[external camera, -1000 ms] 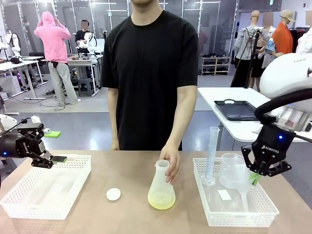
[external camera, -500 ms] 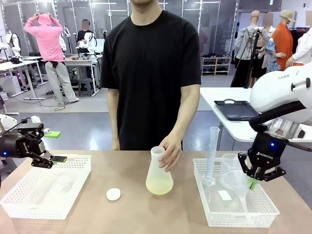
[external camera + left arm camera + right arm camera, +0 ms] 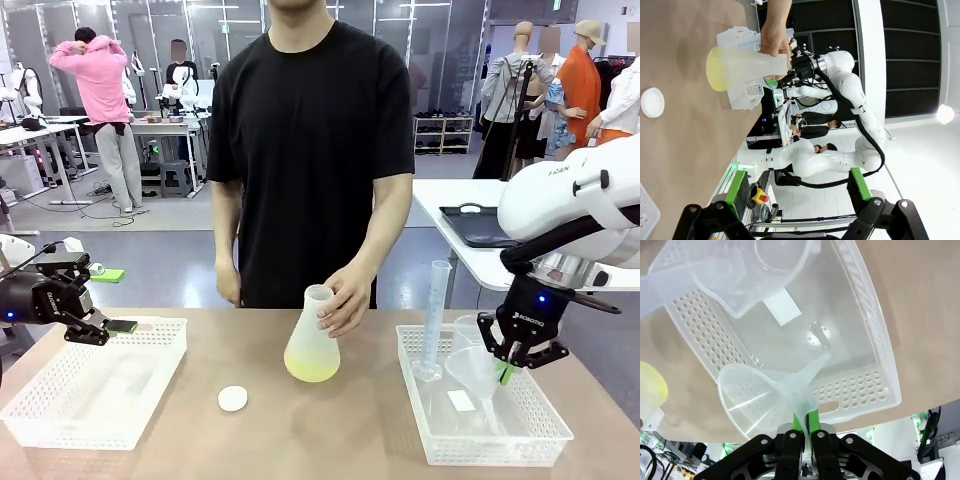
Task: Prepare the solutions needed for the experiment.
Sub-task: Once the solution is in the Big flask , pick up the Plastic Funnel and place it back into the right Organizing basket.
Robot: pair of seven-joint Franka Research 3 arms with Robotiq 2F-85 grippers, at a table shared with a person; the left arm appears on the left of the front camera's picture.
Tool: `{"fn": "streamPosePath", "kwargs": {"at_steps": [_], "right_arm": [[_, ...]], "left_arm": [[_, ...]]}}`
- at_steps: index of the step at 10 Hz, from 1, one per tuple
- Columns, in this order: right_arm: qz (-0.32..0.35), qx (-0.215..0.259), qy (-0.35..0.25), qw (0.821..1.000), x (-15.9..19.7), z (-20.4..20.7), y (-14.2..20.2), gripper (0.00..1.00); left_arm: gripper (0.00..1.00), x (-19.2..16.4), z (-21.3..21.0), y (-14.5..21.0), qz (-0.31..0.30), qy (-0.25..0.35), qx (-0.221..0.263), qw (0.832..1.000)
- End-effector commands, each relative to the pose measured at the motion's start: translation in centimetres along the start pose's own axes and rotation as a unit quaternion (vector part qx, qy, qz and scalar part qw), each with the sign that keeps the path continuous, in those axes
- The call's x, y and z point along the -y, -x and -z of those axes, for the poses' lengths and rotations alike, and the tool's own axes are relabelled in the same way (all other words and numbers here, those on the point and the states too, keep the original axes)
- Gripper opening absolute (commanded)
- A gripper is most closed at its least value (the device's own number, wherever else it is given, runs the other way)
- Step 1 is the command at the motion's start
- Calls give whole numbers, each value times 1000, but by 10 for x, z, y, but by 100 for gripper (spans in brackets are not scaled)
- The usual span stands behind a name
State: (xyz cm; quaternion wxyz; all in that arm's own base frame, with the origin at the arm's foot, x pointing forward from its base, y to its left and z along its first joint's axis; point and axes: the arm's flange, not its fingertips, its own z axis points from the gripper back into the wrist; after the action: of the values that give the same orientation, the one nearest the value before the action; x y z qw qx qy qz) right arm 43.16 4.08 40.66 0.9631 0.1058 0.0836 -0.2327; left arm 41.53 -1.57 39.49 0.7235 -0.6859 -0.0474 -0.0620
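So, front view first.
Solution: a bit of pale yellow-green watery liquid (image 3: pixel 311 369) pooled in the bottom of a see-through plastic conical flask (image 3: pixel 310 335).
Flask: tilted, looks lifted off the brown table (image 3: pixel 330 440), with the person's hand (image 3: pixel 345 300) round its neck.
Cap: small white round cap (image 3: pixel 232 398) lying on the table, left of the flask.
Left gripper (image 3: pixel 112 300): jaws wide apart, nothing in them, over the far edge of the white perforated basket on the left (image 3: pixel 60 435).
Right gripper (image 3: pixel 505 372): clamped on a clear plastic funnel (image 3: pixel 470 368) over the white basket on the right (image 3: pixel 480 452), which also has a tall clear graduated cylinder (image 3: pixel 435 310) standing in it.

Left wrist view.
Left gripper (image 3: pixel 797 200): green pads (image 3: pixel 737 186) spread wide, empty.
Flask (image 3: pixel 747 67): sideways in the hand (image 3: pixel 774 32), yellow liquid (image 3: pixel 715 70) at its wide end, cap (image 3: pixel 652 102) on the table nearby.

Right wrist view.
Right gripper (image 3: pixel 805 422): pinched tight on the funnel (image 3: pixel 765 392) near where the cone narrows.
Basket (image 3: pixel 880 365): below the funnel, with a clear beaker (image 3: pixel 765 270) in it.
Solution (image 3: pixel 650 385): a yellow patch at the picture's left edge.
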Motion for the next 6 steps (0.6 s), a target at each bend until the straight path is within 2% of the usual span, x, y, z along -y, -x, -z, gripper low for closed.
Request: {"fn": "streamPosePath", "kwargs": {"at_steps": [1,2,3,4,6], "right_arm": [[22,13,-11,1000,-13,2,-2,25],[24,15,-14,1000,-14,3,-3,34],[24,14,-20,999,-15,3,-3,26],[29,12,-24,999,-16,5,-3,46],[6,8,-13,1000,-8,0,-2,46]], "left_arm": [[100,2,1,0,-2,1,-1,1000],[100,2,1,0,-2,1,-1,1000],[100,2,1,0,-2,1,-1,1000],[100,2,1,0,-2,1,-1,1000],[100,2,1,0,-2,1,-1,1000]]}}
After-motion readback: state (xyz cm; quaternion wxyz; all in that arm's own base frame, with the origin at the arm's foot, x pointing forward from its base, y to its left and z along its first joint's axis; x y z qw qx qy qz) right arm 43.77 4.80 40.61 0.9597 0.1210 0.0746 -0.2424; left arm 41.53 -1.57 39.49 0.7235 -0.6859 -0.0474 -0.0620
